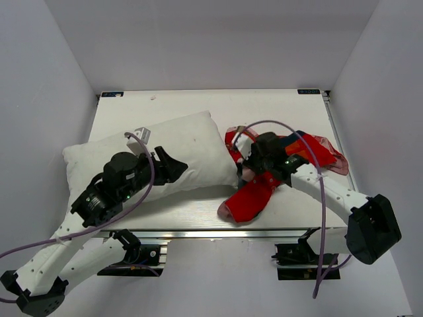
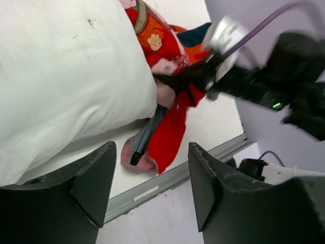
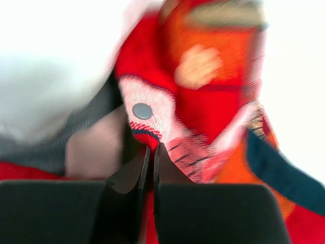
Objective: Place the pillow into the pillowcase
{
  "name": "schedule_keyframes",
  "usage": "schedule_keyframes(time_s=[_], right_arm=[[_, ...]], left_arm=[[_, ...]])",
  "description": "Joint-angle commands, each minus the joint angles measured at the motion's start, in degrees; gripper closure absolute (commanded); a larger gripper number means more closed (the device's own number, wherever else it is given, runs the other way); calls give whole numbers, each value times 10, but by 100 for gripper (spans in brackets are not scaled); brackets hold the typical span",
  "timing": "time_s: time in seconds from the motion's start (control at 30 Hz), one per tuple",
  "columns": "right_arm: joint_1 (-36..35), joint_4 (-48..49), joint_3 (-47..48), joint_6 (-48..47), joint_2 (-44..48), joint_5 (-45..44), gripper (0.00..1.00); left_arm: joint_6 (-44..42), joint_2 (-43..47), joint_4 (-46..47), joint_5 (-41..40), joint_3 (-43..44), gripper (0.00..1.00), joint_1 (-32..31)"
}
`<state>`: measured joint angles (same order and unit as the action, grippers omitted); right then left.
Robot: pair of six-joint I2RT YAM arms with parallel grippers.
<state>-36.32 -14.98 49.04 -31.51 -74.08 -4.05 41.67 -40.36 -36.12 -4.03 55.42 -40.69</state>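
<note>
The white pillow (image 1: 192,142) lies on the left half of the table, its right end against the pillowcase. The red pillowcase (image 1: 251,201) is crumpled to its right, pink inner side showing at the near corner. My left gripper (image 1: 173,166) hovers over the pillow's near right part, open and empty; in the left wrist view (image 2: 152,150) it looks past the pillow (image 2: 66,76) at the pillowcase (image 2: 170,137). My right gripper (image 1: 246,165) is shut on a fold of the pillowcase (image 3: 213,101) at its edge beside the pillow (image 3: 51,76); the right wrist view (image 3: 152,150) shows red cloth between the jaws.
The table's near metal edge (image 2: 167,180) runs just below the pillowcase corner. White walls (image 1: 53,79) close in the table on the left, back and right. The right arm (image 2: 264,81) and its purple cable (image 1: 284,125) reach over the pillowcase.
</note>
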Motion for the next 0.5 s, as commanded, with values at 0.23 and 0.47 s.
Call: schedule_keyframes(time_s=[0.23,0.47], right_arm=[[91,1,159,194,11,132,100],[134,44,209,246,-7,150,100]], left_arm=[[-130,-149,6,3,102,25,0],[-260,-226,-17,-110,173,6,0]])
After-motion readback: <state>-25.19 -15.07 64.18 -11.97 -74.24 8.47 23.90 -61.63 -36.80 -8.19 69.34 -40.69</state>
